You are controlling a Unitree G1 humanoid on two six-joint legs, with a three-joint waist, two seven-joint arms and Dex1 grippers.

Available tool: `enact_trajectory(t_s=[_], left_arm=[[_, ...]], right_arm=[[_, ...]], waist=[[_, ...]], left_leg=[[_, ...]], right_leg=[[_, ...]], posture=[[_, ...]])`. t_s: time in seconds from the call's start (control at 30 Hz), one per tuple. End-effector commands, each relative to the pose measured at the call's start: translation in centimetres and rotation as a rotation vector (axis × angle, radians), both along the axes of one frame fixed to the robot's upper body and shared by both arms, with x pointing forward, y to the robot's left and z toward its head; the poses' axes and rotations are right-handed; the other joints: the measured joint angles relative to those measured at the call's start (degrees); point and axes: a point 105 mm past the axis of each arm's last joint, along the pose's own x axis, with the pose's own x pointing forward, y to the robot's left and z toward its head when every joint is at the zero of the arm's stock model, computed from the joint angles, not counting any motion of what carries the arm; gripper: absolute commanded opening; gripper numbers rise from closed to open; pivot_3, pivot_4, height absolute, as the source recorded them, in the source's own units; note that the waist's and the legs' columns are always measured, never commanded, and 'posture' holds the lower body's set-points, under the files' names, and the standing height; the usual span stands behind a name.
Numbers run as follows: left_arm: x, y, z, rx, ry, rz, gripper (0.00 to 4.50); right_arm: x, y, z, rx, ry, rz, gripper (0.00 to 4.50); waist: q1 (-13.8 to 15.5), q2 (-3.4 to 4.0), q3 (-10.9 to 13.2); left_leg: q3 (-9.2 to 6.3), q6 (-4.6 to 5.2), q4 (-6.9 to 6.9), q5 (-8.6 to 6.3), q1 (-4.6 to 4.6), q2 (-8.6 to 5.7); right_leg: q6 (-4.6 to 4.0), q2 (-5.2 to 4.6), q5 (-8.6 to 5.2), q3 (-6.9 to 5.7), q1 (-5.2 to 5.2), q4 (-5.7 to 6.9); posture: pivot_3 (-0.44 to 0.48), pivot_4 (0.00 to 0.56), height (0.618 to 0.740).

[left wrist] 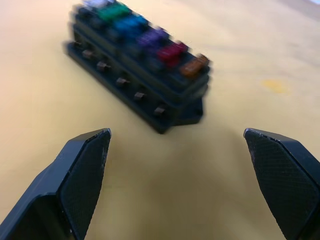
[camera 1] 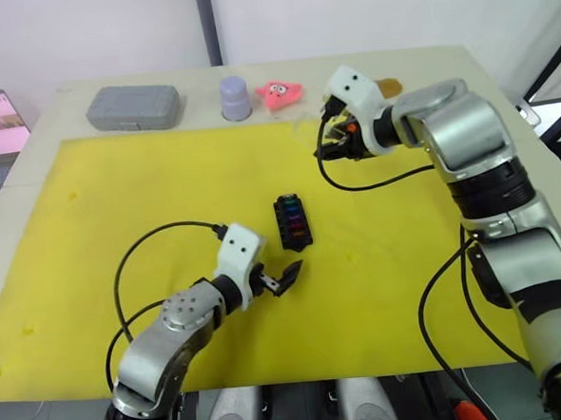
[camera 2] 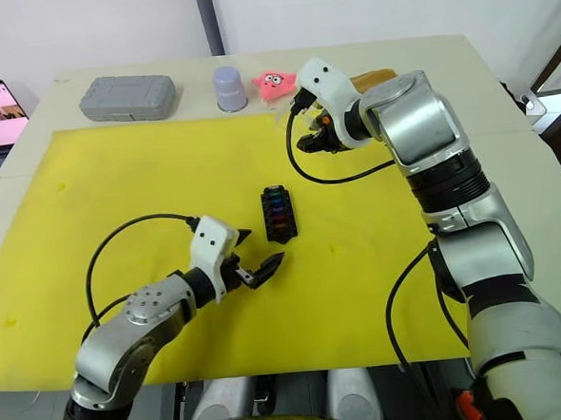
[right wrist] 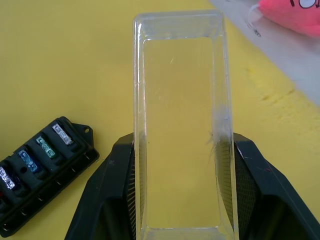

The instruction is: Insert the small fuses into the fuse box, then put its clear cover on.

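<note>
Head views: the fuse box (camera 1: 292, 221) lies near the middle of the yellow mat (camera 1: 92, 241) that covers most of the table (camera 1: 46, 115), its slots filled with the small fuses (camera 2: 278, 210) in a coloured row. The left gripper (camera 1: 278, 278) sits low over the mat just on the near side of the box, fingers spread and empty. The right gripper (camera 2: 310, 132) is near the far edge of the mat, well apart from the box. Along the far edge of the table stand a grey case (camera 1: 133, 107), a lavender cup (camera 1: 236, 98) and a pink toy (camera 1: 280, 93).

Left wrist view: the two black fingers (left wrist: 82, 172) stand wide apart with nothing between them. The fuse box lies ahead on the mat, untouched, its fuses showing green, teal, purple, red and orange-tan.

Right wrist view: the fingers (right wrist: 112, 192) are closed against the long sides of the clear cover (right wrist: 180, 125), which is held above the mat. The fuse box lies below and to one side, apart from the cover, and a corner of the pink toy shows beyond it.
</note>
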Motion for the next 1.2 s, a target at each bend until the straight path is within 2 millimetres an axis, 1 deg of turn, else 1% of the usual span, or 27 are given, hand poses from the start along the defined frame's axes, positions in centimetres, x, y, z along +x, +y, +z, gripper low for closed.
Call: enact_trajectory(t_s=[0.03, 0.23, 0.43, 0.7, 0.83, 0.9, 1.0, 1.2], left_arm=[[0.5, -0.5, 0.2, 0.007, -0.034, 0.040, 4.50], [2.2, -1.5, -0.5, 0.000, -0.049, 0.123, 4.50], [2.9, -3.1, -1.2, -0.047, -0.028, 0.140, 4.50], [4.7, -3.6, -1.8, -0.054, -0.041, 0.257, 4.50], [5.5, -3.3, -2.0, -0.043, -0.053, 0.301, 4.50], [5.8, -2.5, -2.0, -0.031, -0.067, 0.335, 4.50], [5.9, -1.7, -2.0, -0.023, -0.079, 0.366, 4.50], [5.8, -1.2, -2.6, -0.010, -0.069, 0.395, 4.50]], right_arm=[[-0.5, 0.3, 2.0, 0.017, -0.066, 0.023, 1.72], [-0.7, 0.5, 2.2, 0.015, -0.069, 0.030, 1.72], [-0.8, 0.6, 2.3, 0.015, -0.070, 0.034, 1.72], [-0.8, 0.5, 2.4, 0.017, -0.076, 0.025, 1.72], [-0.8, 0.4, 2.4, 0.015, -0.082, 0.020, 1.72], [-0.8, 0.2, 2.4, 0.013, -0.086, 0.015, 1.72], [-0.8, 0.1, 2.4, 0.015, -0.089, 0.010, 1.72], [-0.8, 0.1, 2.5, 0.019, -0.097, 0.008, 1.72]], waist=[[0.0, 0.00, 0.0], [0.2, 0.00, 0.0], [0.3, 0.00, 0.0], [1.4, -0.01, 0.0], [1.4, -0.01, 0.0], [1.3, -0.01, 0.0], [1.2, -0.01, 0.0], [1.0, 0.00, 0.0]], left_leg=[[0.00, 0.00, 0.00, 0.00, 0.00, 0.00], [0.00, 0.01, 0.01, 0.00, 0.01, -0.01], [0.00, 0.01, 0.02, 0.00, 0.03, -0.02], [0.00, 0.01, 0.04, 0.00, 0.05, -0.03], [0.00, 0.01, 0.04, 0.00, 0.08, -0.04], [-0.01, 0.01, 0.04, 0.00, 0.10, -0.04], [-0.01, 0.01, 0.05, 0.00, 0.10, -0.04], [0.00, 0.01, 0.03, 0.00, 0.12, 0.01]], right_leg=[[0.00, 0.00, 0.00, 0.00, 0.00, 0.00], [0.00, 0.00, 0.00, -0.01, 0.04, -0.01], [0.00, -0.01, 0.00, -0.03, 0.08, -0.01], [0.01, -0.02, 0.01, -0.04, 0.12, -0.02], [0.01, -0.03, 0.02, -0.05, 0.17, -0.03], [-0.01, -0.02, 0.03, -0.06, 0.18, -0.03], [-0.02, -0.02, 0.04, -0.06, 0.18, -0.03], [-0.04, 0.01, 0.05, -0.06, 0.17, -0.03]], posture=[[0.000, 0.150, 0.731], [0.000, 0.150, 0.731], [0.000, 0.150, 0.731], [0.000, 0.150, 0.731], [0.000, 0.150, 0.731], [0.000, 0.150, 0.731], [0.000, 0.150, 0.731], [0.000, 0.150, 0.731]])
